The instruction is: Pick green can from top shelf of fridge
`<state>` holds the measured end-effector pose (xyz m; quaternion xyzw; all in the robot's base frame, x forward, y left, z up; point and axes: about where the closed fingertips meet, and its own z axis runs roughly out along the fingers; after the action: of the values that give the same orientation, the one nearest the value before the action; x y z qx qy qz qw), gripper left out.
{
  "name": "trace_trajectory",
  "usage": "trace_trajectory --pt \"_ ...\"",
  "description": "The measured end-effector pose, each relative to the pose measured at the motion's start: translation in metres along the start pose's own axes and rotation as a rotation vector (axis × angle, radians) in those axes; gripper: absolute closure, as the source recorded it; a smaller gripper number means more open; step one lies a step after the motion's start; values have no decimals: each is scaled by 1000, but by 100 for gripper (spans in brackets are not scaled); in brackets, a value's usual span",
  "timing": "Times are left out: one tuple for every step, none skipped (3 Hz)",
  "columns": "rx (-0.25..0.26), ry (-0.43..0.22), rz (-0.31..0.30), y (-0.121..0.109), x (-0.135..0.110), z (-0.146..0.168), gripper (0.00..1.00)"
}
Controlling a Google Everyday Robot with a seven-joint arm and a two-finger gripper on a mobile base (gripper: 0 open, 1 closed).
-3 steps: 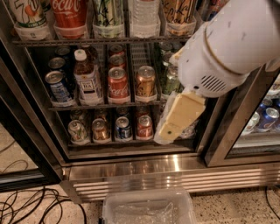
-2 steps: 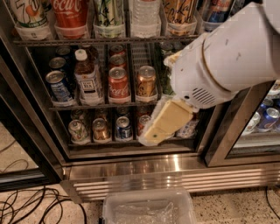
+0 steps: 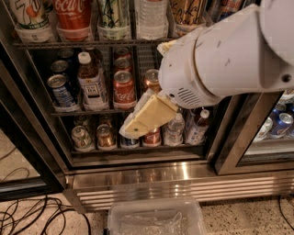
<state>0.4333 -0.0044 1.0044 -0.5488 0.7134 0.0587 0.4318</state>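
The green can [image 3: 113,17], pale green and white with black streaks, stands in a clear cup tray on the top shelf [image 3: 69,44] of the fridge [image 3: 138,158], between a red Coca-Cola can [image 3: 72,16] and a clear water bottle [image 3: 151,18]. Only its lower part is in view. My gripper [image 3: 132,130], cream-coloured, hangs from the big white arm [image 3: 220,59]. It points down and left in front of the lower racks, well below and a little right of the green can. It holds nothing that I can see.
A white can with green lettering [image 3: 27,16] stands at the top left and a brown can [image 3: 188,13] at the right. Small cans and bottles fill the lower racks. The steel louvred base [image 3: 183,183], a clear plastic bin [image 3: 156,218] and floor cables [image 3: 36,215] lie below.
The arm and gripper have swung to the left across the fridge front, and the gripper now covers the lower middle cans. The cans have not moved.
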Motion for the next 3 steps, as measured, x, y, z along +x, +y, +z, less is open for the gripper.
trace_trajectory --pt "11 -8 -18 3 -11 -6 0" --pt "22 -29 -9 7 -22 3 0" --pt "61 -87 58 9 -22 15 0"
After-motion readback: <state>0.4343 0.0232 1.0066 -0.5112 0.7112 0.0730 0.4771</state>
